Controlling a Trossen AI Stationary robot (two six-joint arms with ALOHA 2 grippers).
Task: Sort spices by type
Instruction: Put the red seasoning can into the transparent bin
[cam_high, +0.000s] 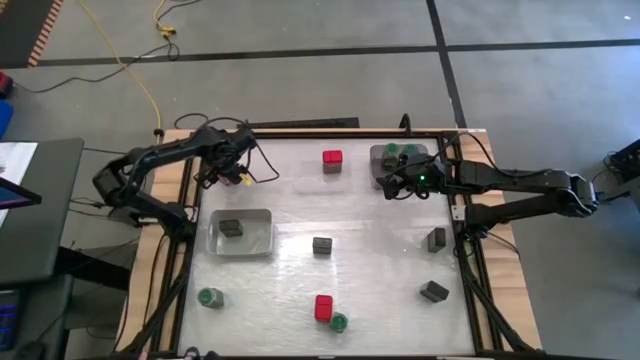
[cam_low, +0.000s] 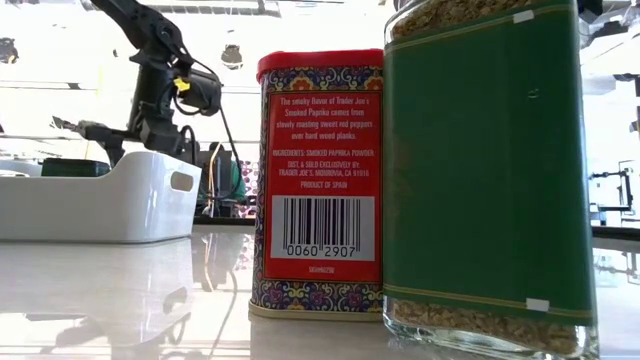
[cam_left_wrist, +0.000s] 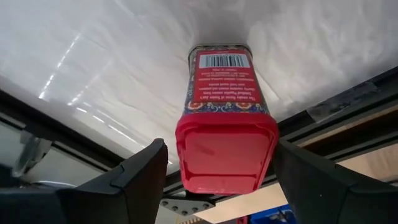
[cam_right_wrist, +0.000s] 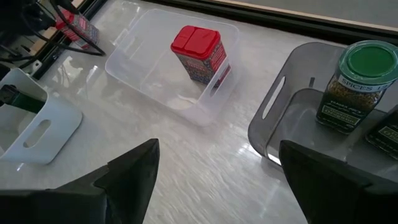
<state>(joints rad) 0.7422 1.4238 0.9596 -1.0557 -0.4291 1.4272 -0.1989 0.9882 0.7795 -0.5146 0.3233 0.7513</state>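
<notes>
A red-lidded patterned spice tin is pinched between the dark fingers of the left gripper, lid towards the wrist, clear of the white table near its far left corner.

A second red tin stands in a clear plastic tray at the far edge. Just to the right, a grey plastic tray holds a round green-lidded glass jar, with other containers beside it that cannot be made out.

The right gripper hovers over the bare table by the grey tray, its fingers spread wide and empty.

A white plastic tray on the left side holds one dark grey boxy tin. Another dark tin sits alone mid-table, and two more lie well apart on the right side.

At the near edge, a third red tin stands just beside a green-labelled jar. A further green-lidded jar stands near the front left corner.
</notes>
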